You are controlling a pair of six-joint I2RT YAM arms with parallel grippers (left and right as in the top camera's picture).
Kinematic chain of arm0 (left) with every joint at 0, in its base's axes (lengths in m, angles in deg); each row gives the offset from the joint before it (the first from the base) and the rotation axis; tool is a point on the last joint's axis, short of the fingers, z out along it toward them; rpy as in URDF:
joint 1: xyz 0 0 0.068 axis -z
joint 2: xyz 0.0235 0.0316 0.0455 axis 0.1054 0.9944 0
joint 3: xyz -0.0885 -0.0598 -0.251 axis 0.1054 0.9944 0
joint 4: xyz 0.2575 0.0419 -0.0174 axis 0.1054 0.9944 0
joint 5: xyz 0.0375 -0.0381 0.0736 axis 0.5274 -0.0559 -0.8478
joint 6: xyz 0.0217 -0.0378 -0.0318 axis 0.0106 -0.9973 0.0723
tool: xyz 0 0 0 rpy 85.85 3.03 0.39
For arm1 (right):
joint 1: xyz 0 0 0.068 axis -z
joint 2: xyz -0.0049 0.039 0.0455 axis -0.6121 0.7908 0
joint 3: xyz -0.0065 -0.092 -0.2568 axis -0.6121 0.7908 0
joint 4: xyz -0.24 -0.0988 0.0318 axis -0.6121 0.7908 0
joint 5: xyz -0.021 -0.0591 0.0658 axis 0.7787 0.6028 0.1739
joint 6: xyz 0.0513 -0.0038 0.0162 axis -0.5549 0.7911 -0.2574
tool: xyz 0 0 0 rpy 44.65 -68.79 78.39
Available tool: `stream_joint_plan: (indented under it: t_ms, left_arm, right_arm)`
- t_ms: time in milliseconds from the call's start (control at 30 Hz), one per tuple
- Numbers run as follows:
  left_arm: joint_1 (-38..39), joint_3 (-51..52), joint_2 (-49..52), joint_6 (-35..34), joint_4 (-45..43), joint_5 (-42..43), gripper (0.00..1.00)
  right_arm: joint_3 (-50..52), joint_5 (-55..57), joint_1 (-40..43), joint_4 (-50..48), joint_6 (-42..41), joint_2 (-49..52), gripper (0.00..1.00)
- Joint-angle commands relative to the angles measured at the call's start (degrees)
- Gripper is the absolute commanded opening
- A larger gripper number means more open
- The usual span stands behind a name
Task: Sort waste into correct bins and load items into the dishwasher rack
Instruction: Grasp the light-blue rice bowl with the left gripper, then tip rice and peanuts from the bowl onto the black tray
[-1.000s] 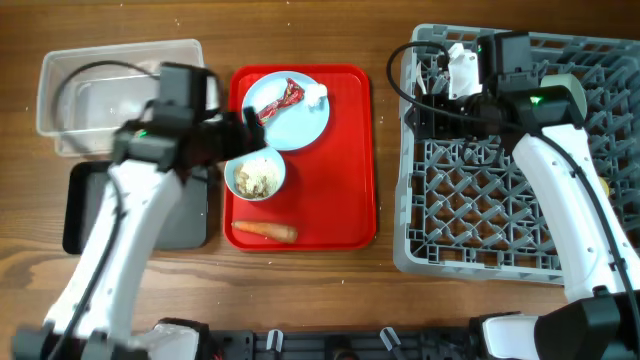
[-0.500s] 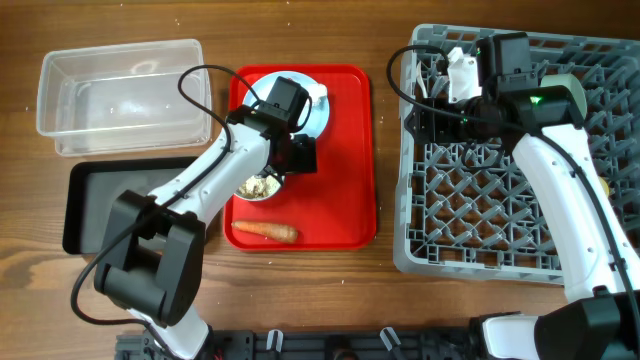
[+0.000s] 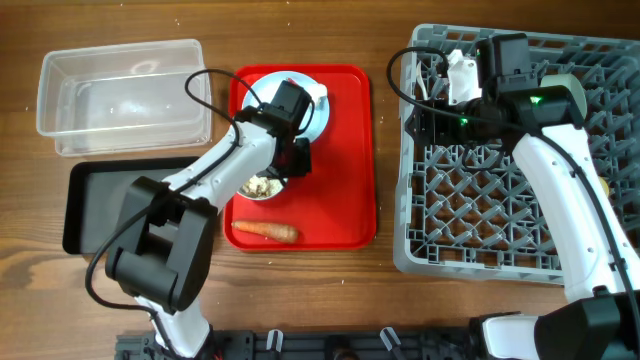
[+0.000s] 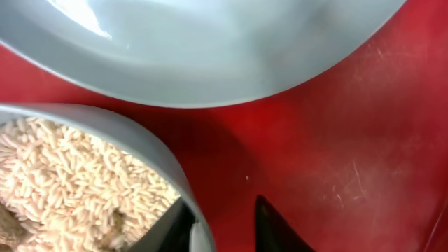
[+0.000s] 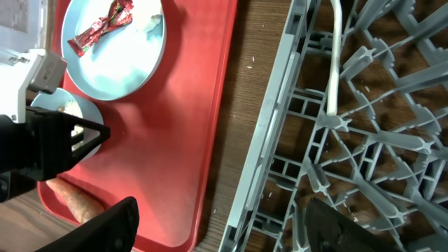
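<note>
A grey bowl of rice [image 3: 256, 183] [image 4: 70, 175] stands on the red tray [image 3: 345, 190], just below a light blue plate [image 3: 316, 115] [image 4: 210, 49]. On the plate lies a red wrapper [image 5: 101, 28], hidden under the arm in the overhead view. My left gripper [image 3: 291, 163] [image 4: 224, 227] straddles the bowl's right rim. One finger sits inside against the wall, and the outer finger [image 4: 276, 227] stands a small gap away over the tray. A carrot [image 3: 265, 231] lies at the tray's front. My right gripper [image 3: 432, 108] [image 5: 227, 231] hangs wide open over the left edge of the grey dishwasher rack [image 3: 500, 200], holding nothing.
A clear plastic bin [image 3: 120, 90] sits at the back left, and a black bin [image 3: 85, 205] lies in front of it. A thin white rod [image 5: 334, 56] lies in the rack. A strip of bare wood [image 3: 388, 170] separates tray and rack.
My left arm swung from the bins over to the tray and came down at the bowl's rim, its jaws narrowing from wide open. The right arm has not moved.
</note>
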State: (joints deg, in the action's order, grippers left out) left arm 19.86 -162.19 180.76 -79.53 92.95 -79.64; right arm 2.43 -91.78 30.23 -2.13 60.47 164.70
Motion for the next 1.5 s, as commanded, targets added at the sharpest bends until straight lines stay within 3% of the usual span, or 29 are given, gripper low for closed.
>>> stream_joint_plan:
  t_ms: [0, 67, 400, 667, 733, 933, 1067, 1233, 1467]
  left_arm:
    - [1.3, -0.1, 1.2, -0.1, -0.4, -0.7, 0.17]
    - [1.2, -0.1, 1.2, -0.1, -0.3, -0.7, 0.04]
    - [0.6, -3.0, -7.4, 0.0, 5.5, -2.2, 0.04]
    - [-14.8, -3.0, -20.0, 2.2, 15.9, -1.5, 0.04]
    - [-19.6, -3.0, -22.3, 5.9, 16.5, 2.0, 0.04]
    - [-40.9, -2.7, -23.6, 18.4, 17.0, 26.8, 0.04]
    - [-51.3, -2.0, -23.6, 25.0, 18.4, 37.1, 0.04]
    - [-60.2, 2.0, -21.6, 27.2, 17.8, 44.8, 0.04]
    - [-65.5, 5.0, -14.8, 32.5, 16.9, 55.0, 0.04]
  right_arm:
    - [-0.1, -1.1, -0.2, 0.3, -0.8, 0.0, 0.78]
    - [-0.1, -1.1, -0.2, 0.7, -0.8, 0.0, 0.78]
    - [-0.1, -1.1, -0.2, 1.1, -0.8, 0.0, 0.78]
    - [-0.1, -1.1, -0.2, 1.1, -0.8, 0.0, 0.78]
    - [-0.1, -1.1, -0.2, 1.1, -0.8, 0.0, 0.78]
    - [-0.1, -1.1, -0.2, 1.1, -0.8, 0.0, 0.77]
    - [-0.1, -1.1, -0.2, 0.9, -0.8, 0.0, 0.76]
    - [-0.1, -1.1, -0.2, 0.9, -0.8, 0.0, 0.76]
    - [-0.1, -1.1, -0.2, 1.0, -0.8, 0.0, 0.75]
